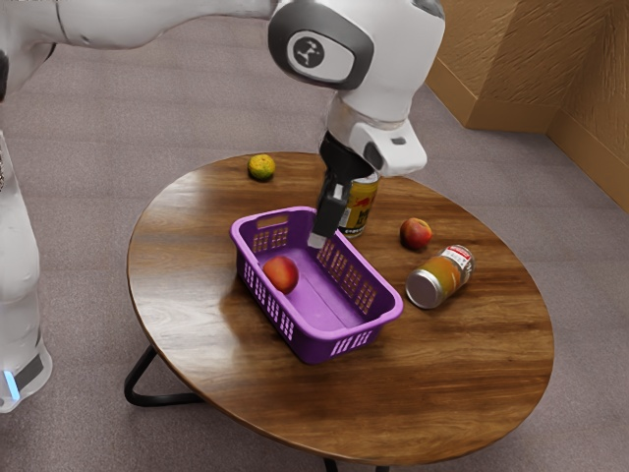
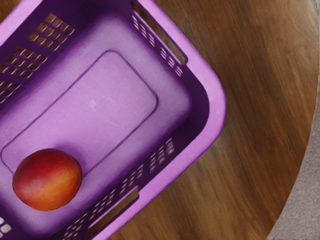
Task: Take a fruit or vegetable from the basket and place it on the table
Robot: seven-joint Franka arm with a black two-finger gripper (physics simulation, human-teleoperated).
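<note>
Gripper [image 1: 318, 239] pointed down over the purple basket [image 1: 385, 309], by the long wall farther from the red-orange fruit [image 1: 281, 274]; how wide it stands I can't tell from here, and I see nothing hanging from it. The fruit sits inside the basket, close to the opposite long wall; whether it touches that wall, I can't say. I judge this the approach, before any grasp: next I should shift across to sit over the fruit, then lower straight, minding the rim and the near wall.

From the wrist view I get the outlined panel of the basket's floor [image 2: 92, 102] and the fruit overlapping its edge, handy for centring. The exterior view adds my height over the basket and what's outside: an upright can [image 1: 362, 202] behind the gripper, a second reddish fruit [image 1: 416, 233], a can on its side [image 1: 440, 278] and a yellow-green citrus [image 1: 261, 166] on the table [image 1: 462, 383].
</note>
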